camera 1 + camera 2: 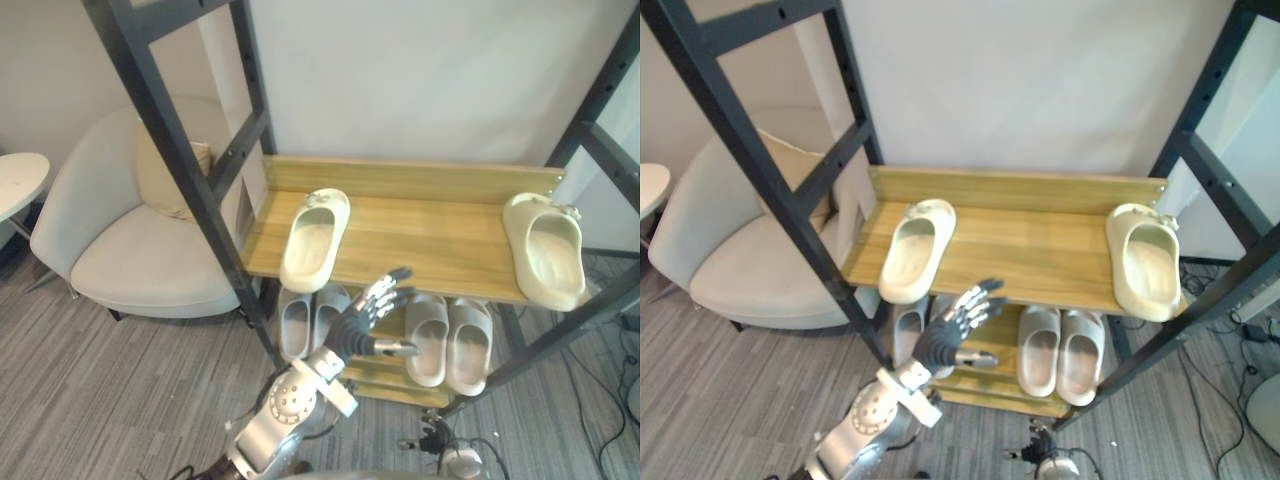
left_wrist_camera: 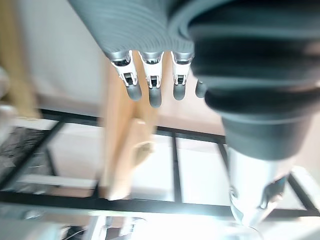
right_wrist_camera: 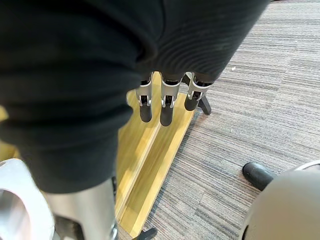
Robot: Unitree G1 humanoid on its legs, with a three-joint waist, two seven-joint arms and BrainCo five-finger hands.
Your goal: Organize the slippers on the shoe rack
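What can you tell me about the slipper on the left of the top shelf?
It is a cream, smooth, rubbery-looking slipper lying sole-down on the left side of the wooden top shelf. Its closed end points to the back wall, its open end reaches the front edge. Only the shelf touches it; its twin lies far right.

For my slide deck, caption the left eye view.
Open left robot hand hovers before a shoe rack holding two separated cream slippers on top.
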